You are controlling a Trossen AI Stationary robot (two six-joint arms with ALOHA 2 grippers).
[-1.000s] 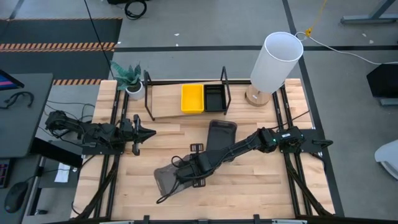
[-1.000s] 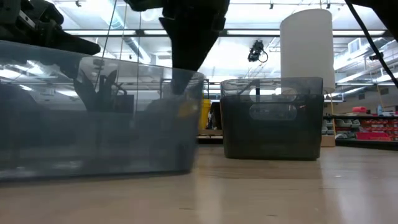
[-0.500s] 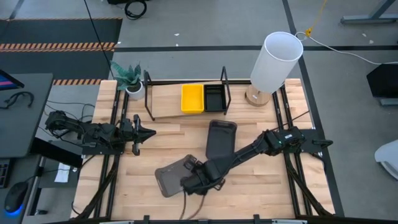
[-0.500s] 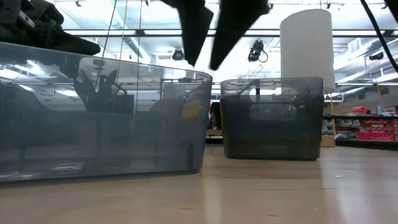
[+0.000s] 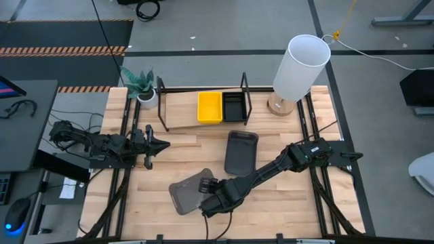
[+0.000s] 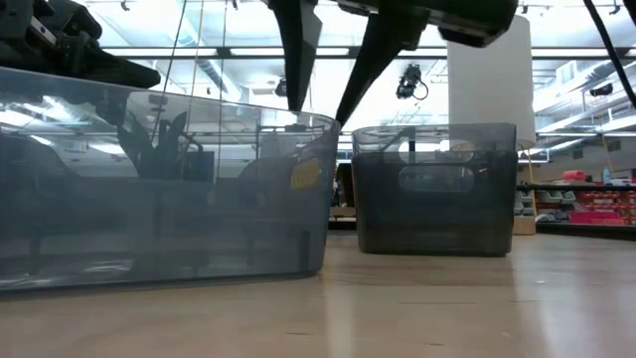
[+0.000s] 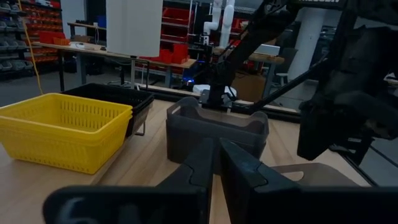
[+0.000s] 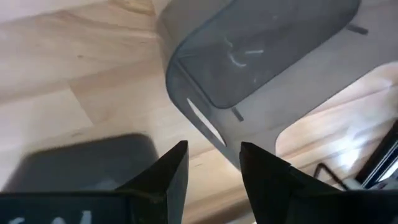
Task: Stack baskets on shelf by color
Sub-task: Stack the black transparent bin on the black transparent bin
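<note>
An overhead camera looks straight down on the whole wooden table (image 5: 271, 210), arms entering from the left and right edges. A second camera sits at tabletop level, very close behind a grey basket (image 6: 159, 189) filling the frame's left, facing the room. Each wrist camera looks past its own fingers; both catch that grey basket (image 8: 261, 56), also seen lower centre from overhead.

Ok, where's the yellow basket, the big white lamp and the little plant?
yellow basket (image 5: 209, 107), high view, middle of its inside floor.
white lamp (image 5: 300, 68), high view, side of its shade.
little plant (image 5: 138, 81), high view, on its leaves.
</note>
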